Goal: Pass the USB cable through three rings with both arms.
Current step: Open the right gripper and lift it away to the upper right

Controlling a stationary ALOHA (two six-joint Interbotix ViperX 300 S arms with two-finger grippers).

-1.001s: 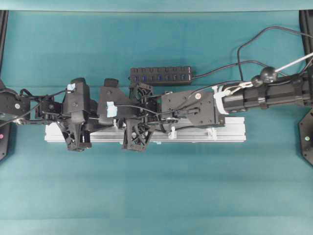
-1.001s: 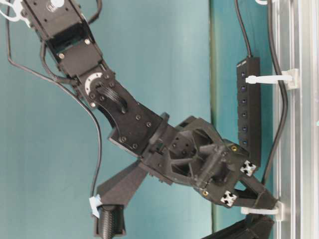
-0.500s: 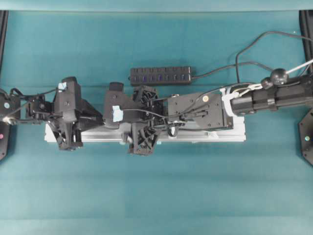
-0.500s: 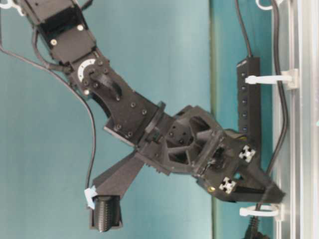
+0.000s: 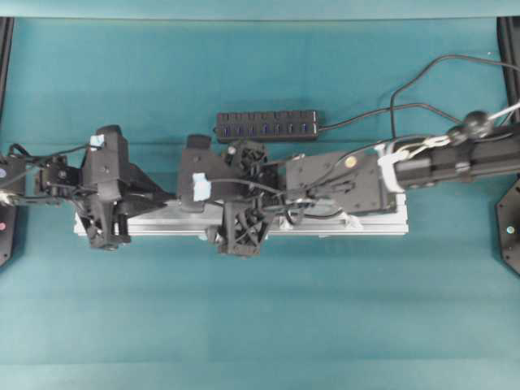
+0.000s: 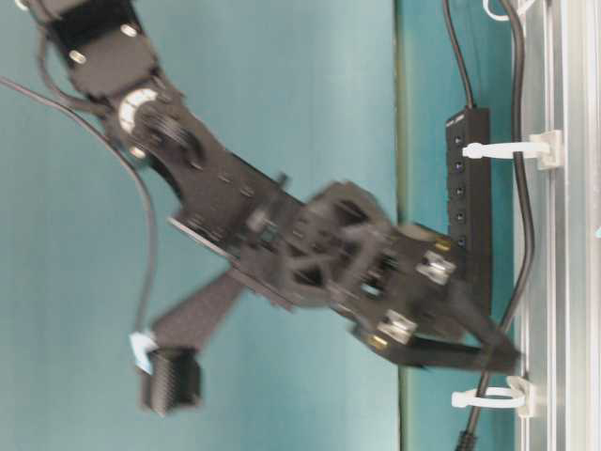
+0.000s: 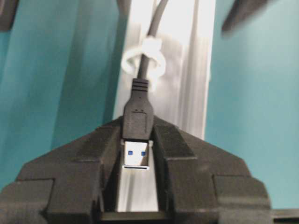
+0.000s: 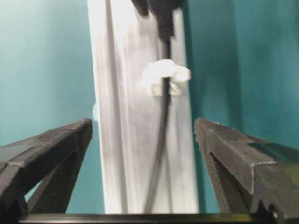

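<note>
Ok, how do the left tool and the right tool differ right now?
The left tool is shut on the small black USB plug with its metal tip; the right tool stands wide open, holding nothing. The plug sits squarely between the left fingers, while the thin black cable runs free in the gap between the right ones. Shared: both are black, two-fingered and lined up over the long silver aluminium rail.

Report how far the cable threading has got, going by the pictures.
Done: the USB cable runs through a ring on the rail, and through two rings in the table-level view.
In hand: the left gripper grips the plug; the right gripper stands open.
Left: one ring is hidden, so completion is unconfirmed.
</note>
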